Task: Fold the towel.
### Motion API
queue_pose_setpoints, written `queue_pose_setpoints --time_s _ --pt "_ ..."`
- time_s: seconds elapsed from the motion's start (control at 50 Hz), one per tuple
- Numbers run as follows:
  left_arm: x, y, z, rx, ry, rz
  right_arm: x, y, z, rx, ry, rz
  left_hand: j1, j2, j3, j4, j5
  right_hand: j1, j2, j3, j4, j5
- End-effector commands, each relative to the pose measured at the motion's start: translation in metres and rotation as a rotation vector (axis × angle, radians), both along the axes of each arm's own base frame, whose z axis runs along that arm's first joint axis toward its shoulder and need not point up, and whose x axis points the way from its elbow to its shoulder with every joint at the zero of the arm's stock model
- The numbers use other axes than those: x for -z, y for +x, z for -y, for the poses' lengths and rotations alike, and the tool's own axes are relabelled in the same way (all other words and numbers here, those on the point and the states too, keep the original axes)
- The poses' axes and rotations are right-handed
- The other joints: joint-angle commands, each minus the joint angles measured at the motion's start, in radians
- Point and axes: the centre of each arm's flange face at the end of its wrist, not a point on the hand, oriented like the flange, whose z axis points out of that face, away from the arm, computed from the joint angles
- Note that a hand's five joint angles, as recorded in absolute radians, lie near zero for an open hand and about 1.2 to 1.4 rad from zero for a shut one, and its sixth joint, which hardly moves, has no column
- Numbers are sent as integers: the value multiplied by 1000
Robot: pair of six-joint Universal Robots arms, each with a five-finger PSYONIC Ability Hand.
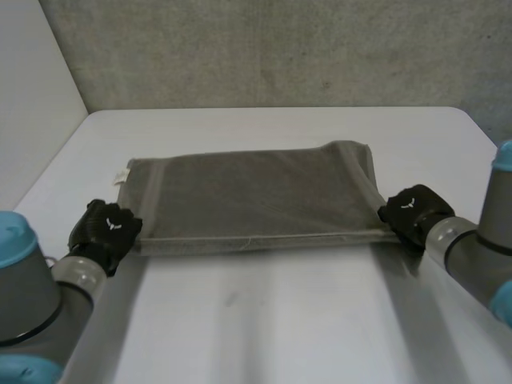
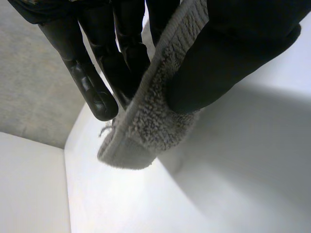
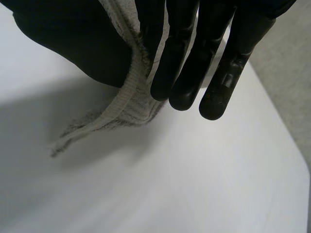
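Grey towel [image 1: 256, 196] folded on white table [image 1: 280, 320], near corners pinched between thumb and fingers by left hand [image 1: 106, 228] and right hand [image 1: 412, 212].

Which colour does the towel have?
Plain grey-brown terry towel; it shows best in the head view.

Light: dim, diffuse, from above. The table [image 1: 264, 320]: brightest surface, faint sheen. The towel [image 2: 141, 131]: soft-edged shadow below its lifted corner. The left hand [image 2: 243, 53]: small glossy highlights on fingers [image 2: 92, 92].
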Motion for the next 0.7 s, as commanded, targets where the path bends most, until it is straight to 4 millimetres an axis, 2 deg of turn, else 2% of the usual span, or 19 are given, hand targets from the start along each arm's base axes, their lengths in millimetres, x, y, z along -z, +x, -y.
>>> queue_pose_setpoints --time_s 0.02,0.04,0.08,0.1,0.14,0.16,0.2,0.28,0.32,0.38,0.42,0.44,0.48,0.54,0.58,0.6,0.64,0.66,0.7 --pt "-34 14 -47 40 91 138 -37 -22 -37 -18 176 -110 238 185 187 186 199 447 223 212 203 203" --pt "-34 14 -47 40 91 138 -45 -28 -44 -27 196 -144 238 185 187 186 199 447 223 212 203 203" --pt "-53 17 -56 40 62 135 -53 -33 -48 -30 192 -171 238 185 187 186 199 447 223 212 203 203" --pt "-53 17 -56 40 62 135 -60 -35 -49 -37 168 -185 238 185 187 186 199 447 223 212 203 203" --pt "-67 17 -59 41 14 124 -64 -35 -50 -47 143 -197 238 185 187 186 199 447 223 212 203 203" --pt "-67 17 -59 41 14 124 -67 -35 -49 -52 123 -204 238 185 187 186 199 447 223 212 203 203" --pt "-74 15 -56 50 -14 113 -67 -35 -47 -50 108 -205 238 185 187 186 199 447 223 212 203 203" --pt "-71 11 -48 68 -7 111 -58 -31 -35 -49 72 -206 238 185 187 186 199 447 223 212 203 203" --pt "-54 2 -32 90 39 124 -40 -25 -15 -55 49 -222 238 185 187 186 199 447 223 212 203 203" --pt "-47 -2 -20 92 50 127 -36 -20 -3 -58 10 -230 238 185 187 186 199 447 223 212 203 203" --pt "-36 -9 4 88 61 132 -31 -12 18 -38 -62 -252 238 185 187 186 199 447 223 212 203 203" --pt "-36 -9 4 88 61 132 -31 -12 18 -38 -62 -252 238 185 187 186 199 447 223 212 203 203" --pt "-29 -15 26 83 53 134 -26 -5 36 4 -119 -275 238 185 187 186 199 447 223 212 203 203" --pt "-26 -18 35 85 44 130 -25 -3 45 19 -146 -275 238 185 187 186 199 447 223 212 203 203" --pt "-22 -24 55 82 7 118 -21 2 60 25 -194 -261 238 185 187 186 199 447 223 212 203 203" --pt "-22 -24 55 82 7 118 -21 2 60 25 -194 -261 238 185 187 186 199 447 223 212 203 203" --pt "-17 -31 79 78 -68 100 -13 10 77 1 -257 -229 238 185 187 186 199 447 223 212 203 203" --pt "-17 -31 79 78 -68 100 -13 10 77 1 -257 -229 238 185 187 186 199 447 223 212 203 203" --pt "-15 -35 92 76 -111 88 -8 16 85 -20 -296 -212 238 185 187 186 199 447 223 212 203 203"
